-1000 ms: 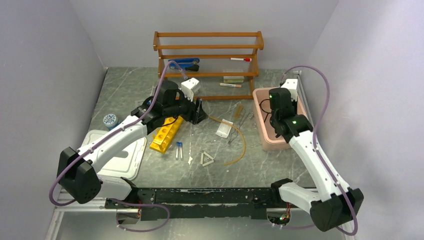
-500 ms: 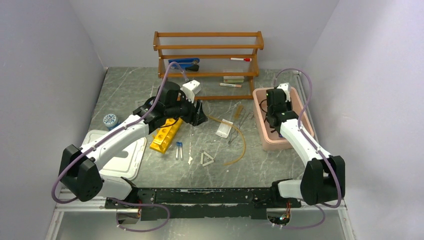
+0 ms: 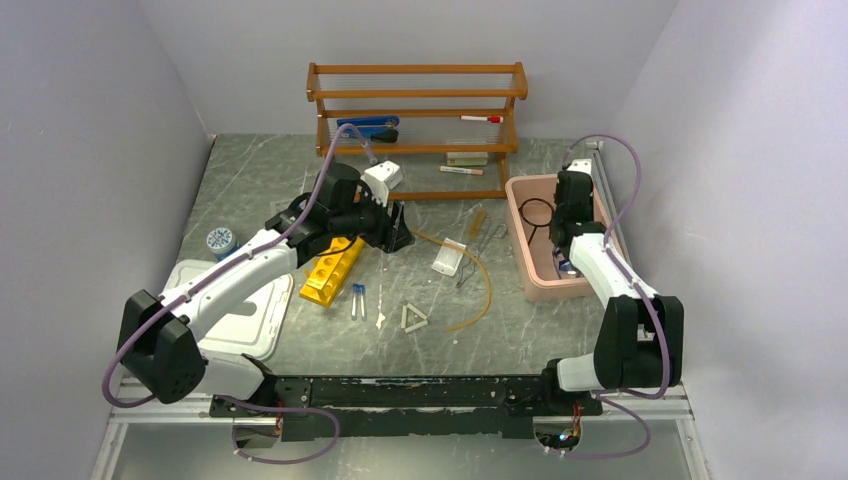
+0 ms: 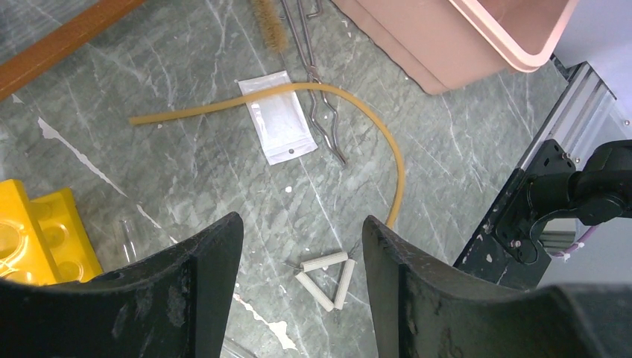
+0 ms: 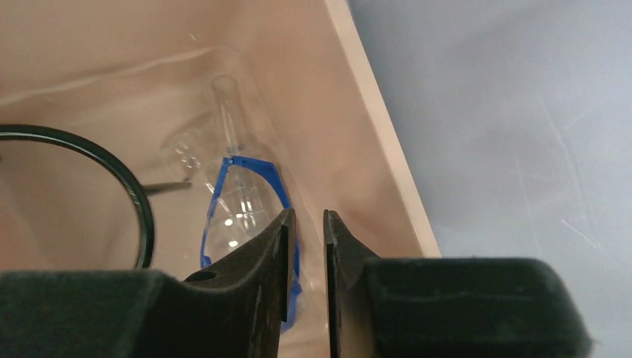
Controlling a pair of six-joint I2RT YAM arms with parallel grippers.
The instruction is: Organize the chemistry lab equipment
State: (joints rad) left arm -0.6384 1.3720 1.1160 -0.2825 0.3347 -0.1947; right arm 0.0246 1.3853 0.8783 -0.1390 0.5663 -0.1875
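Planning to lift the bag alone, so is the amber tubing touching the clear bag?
Touching. The left wrist view shows the amber tubing lying straight across the upper end of the clear bag, with no gap.

The left wrist view cuts the yellow holed test-tube rack (image 4: 41, 239) at its left edge, where a finger of the left hand (image 4: 302, 231) also covers part of it. The pink bin (image 4: 447, 45) and the brush (image 4: 272, 22) run off the top.

In the right wrist view the black wire ring (image 5: 127, 190) leaves the left edge. The right hand (image 5: 307, 218) hides the lower part of the blurred blue goggles (image 5: 250, 175), so contact cannot be judged.

From above, the left arm covers the rack's far end, and the 2 items on the wooden shelf's (image 3: 415, 95) lower rail are a small pale box and a marker.
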